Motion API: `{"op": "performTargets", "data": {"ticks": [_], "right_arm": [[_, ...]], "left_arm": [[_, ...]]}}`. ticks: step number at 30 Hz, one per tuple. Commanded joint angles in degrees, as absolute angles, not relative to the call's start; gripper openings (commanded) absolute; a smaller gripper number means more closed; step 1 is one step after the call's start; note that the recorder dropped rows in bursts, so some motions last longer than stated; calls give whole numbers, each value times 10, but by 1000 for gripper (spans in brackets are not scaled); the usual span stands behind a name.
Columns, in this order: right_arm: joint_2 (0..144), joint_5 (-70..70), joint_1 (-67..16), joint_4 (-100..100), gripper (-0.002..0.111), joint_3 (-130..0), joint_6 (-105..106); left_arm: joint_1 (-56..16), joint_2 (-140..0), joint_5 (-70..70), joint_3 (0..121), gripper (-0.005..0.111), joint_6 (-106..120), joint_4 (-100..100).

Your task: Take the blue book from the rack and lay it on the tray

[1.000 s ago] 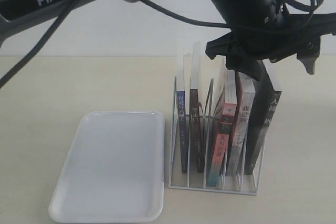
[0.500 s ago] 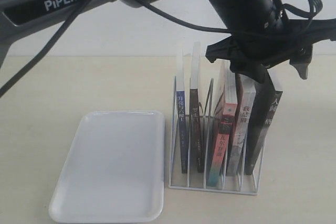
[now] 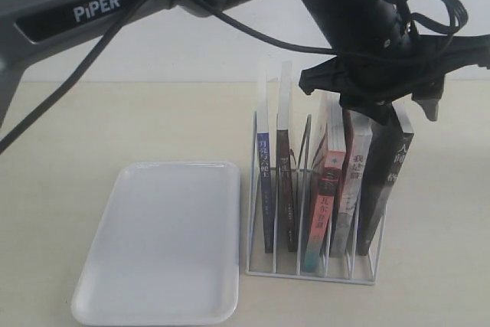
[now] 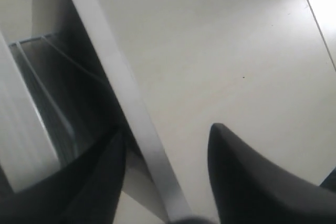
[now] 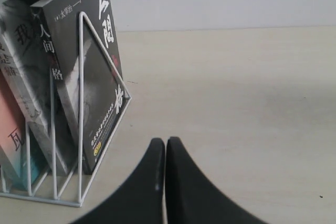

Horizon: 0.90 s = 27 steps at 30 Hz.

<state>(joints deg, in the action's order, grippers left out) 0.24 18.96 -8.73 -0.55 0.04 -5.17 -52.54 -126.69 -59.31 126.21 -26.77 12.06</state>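
The left gripper (image 3: 367, 99), fingers spread wide, hovers over the right-hand books in the white wire rack (image 3: 310, 269). The dark-blue-spined paperback (image 3: 265, 189) stands upright in the end slot nearest the flat white tray (image 3: 161, 243). Centre the fingers over that book's top edge, then lift straight up clear of the rods. The right gripper (image 5: 161, 142), fingers pressed together and empty, sits low beside the rack. The surface is a pale beige tabletop (image 3: 115, 120), backed by a plain white wall (image 3: 191, 55).

The tray (image 3: 161, 243) was plain white, the rack (image 3: 310, 272) white wire, the blue book (image 3: 265, 189) had a dark blue spine with white characters, the brown book (image 3: 289, 197) a dark brown spine, the black book (image 3: 387, 181) white lettering, and the table (image 3: 115, 124) was pale beige.
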Motion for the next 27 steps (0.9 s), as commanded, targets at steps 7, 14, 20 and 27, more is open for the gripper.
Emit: {"op": "performTargets", "data": {"ticks": [7,14,20,27], "right_arm": [[0,184,-86,-8,0,0,-52],[0,184,-86,-8,0,0,-52],[0,184,-86,-8,0,0,-52],[0,184,-86,-8,0,0,-52]], "left_arm": [[-527,-1267,-595,1265,14,-256,95],[-527,-1268,-603,1265,11,-256,81],[-527,-1278,-616,1265,11,-256,79],[-527,-1282,-617,1265,9,-236,78]]}}
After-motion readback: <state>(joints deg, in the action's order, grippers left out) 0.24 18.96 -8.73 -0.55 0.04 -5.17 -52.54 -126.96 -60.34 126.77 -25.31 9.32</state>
